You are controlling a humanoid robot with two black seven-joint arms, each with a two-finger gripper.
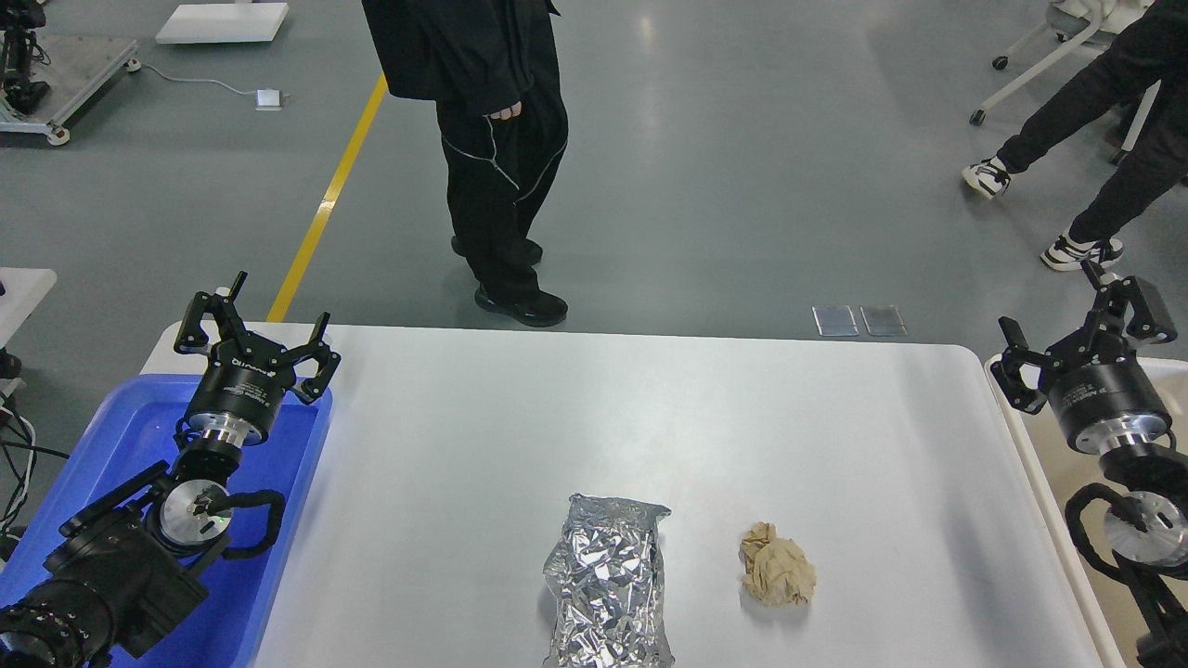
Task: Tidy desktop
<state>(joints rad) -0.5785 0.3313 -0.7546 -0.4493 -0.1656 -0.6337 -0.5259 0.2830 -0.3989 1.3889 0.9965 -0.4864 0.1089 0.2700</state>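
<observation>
The desktop [594, 417] is a wide white tabletop with rounded corners. On its near middle lies a crumpled silver foil packet [611, 580]. Just right of it sits a crumpled tan paper ball [778, 566]. My left gripper [255, 325] hangs open over the far end of the blue tray [111, 445], empty, well left of both items. At the right edge my right gripper [1077, 329] is open and empty above the beige-white tub [1026, 445], far right of the paper ball.
A person in black stands just beyond the table's far edge [501, 158]. Another person's legs [1077, 158] show at the far right. A yellow floor line [329, 195] runs behind the table.
</observation>
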